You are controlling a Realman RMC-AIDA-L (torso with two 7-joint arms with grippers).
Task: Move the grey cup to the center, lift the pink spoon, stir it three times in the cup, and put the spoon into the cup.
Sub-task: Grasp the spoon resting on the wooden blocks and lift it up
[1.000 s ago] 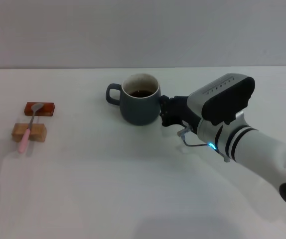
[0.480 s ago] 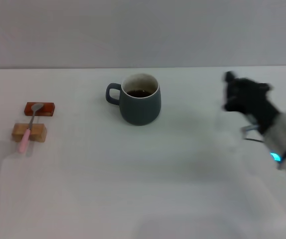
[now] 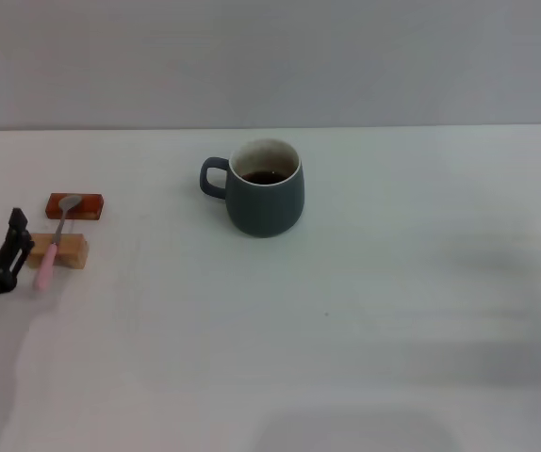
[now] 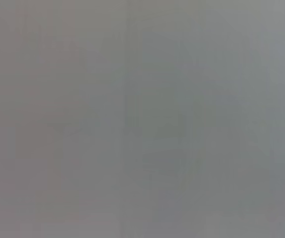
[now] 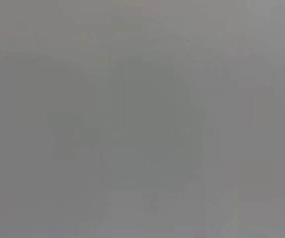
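The grey cup [image 3: 266, 199] stands upright near the middle of the white table, its handle to the left and dark liquid inside. The pink spoon [image 3: 52, 240] lies across a tan wooden block [image 3: 56, 250], with its metal bowl resting on a reddish-brown block [image 3: 74, 205], at the far left. My left gripper [image 3: 18, 252] is low over the table at the left edge, just left of the spoon's pink handle, open and holding nothing. My right gripper is out of the head view. Both wrist views show only flat grey.
The white table [image 3: 346, 320] runs back to a grey wall. The two small blocks under the spoon are the only other objects. A faint shadow lies on the table at the right.
My right arm has pulled away to the right, out of view. My left gripper has moved in from the left edge toward the spoon. The cup has not moved.
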